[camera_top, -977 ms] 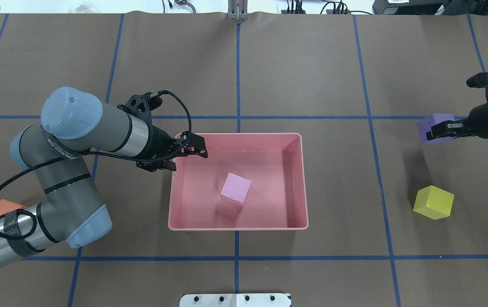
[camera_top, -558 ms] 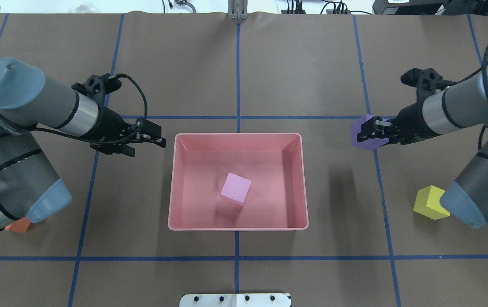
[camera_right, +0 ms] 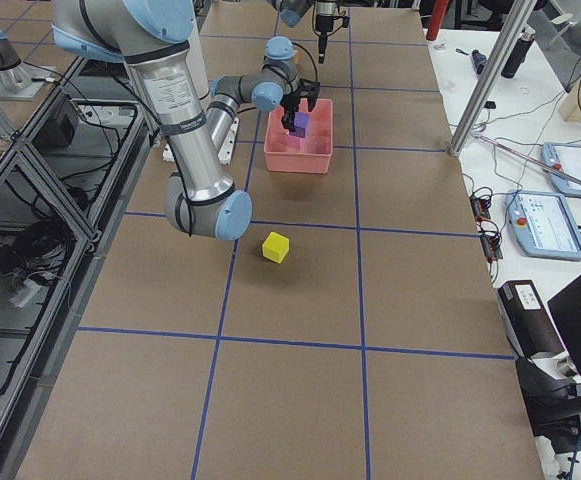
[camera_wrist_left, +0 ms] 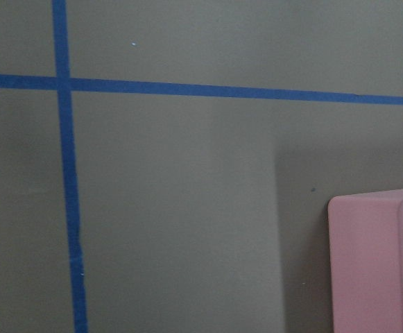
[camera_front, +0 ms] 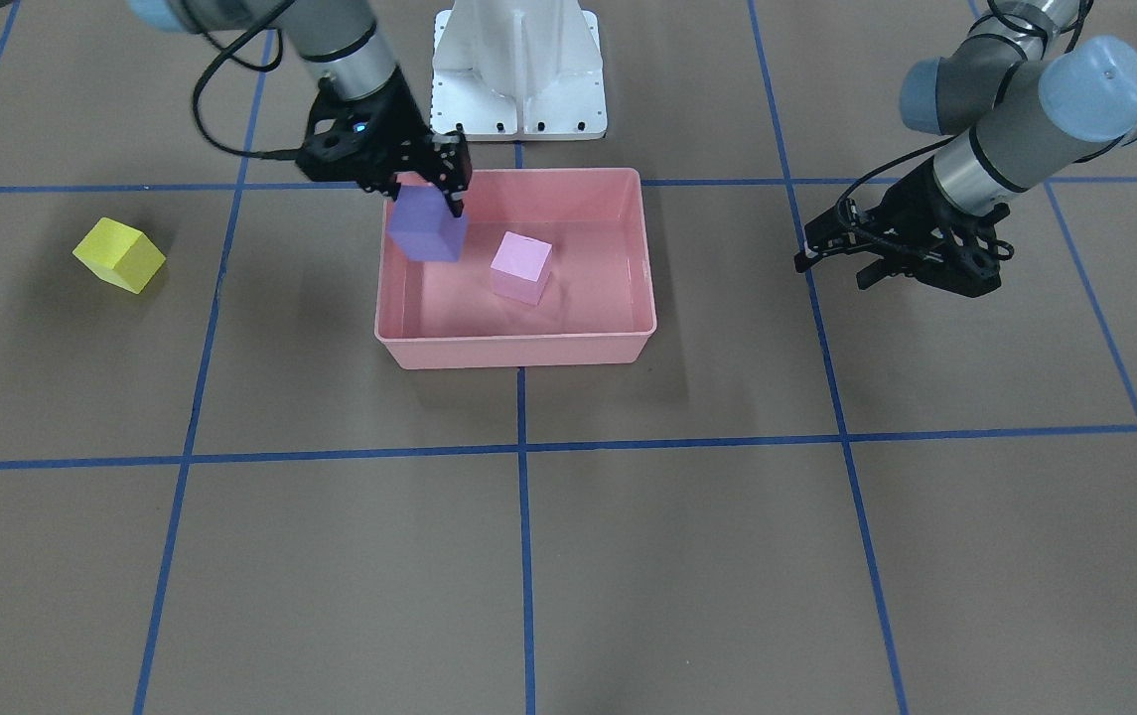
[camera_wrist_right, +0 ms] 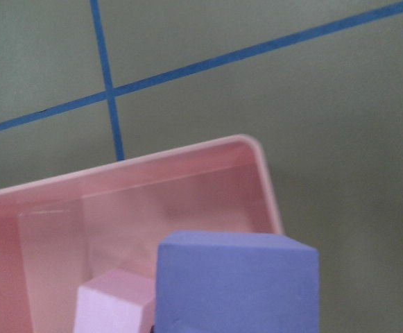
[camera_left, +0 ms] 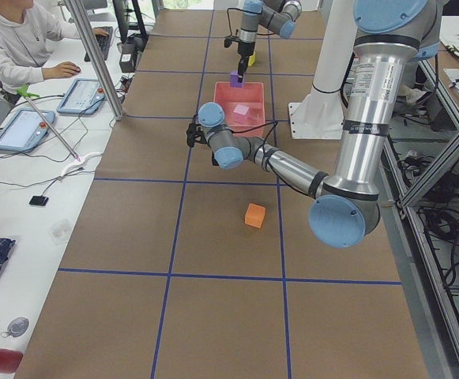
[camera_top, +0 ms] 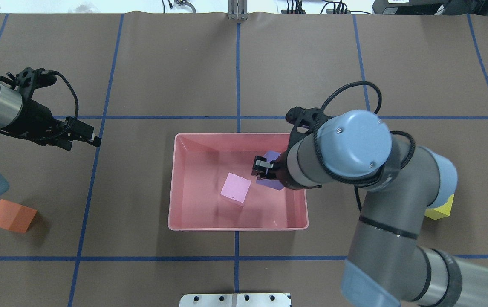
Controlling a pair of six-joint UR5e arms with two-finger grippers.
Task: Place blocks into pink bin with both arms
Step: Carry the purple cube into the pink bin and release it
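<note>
Right tool (camera_front: 432, 189) holds one purple block (camera_front: 424, 236) over bin (camera_front: 513, 351).

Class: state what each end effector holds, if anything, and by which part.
The right end effector grips the purple block by opposite sides near its top, above the pink bin. The left end effector is open and holds nothing.

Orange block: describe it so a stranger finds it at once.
Start at the pink bin in the middle. Far off to its side, on the robot's left, the orange block sits alone, touching nothing. It is the only orange cube; the yellow block lies opposite.
</note>
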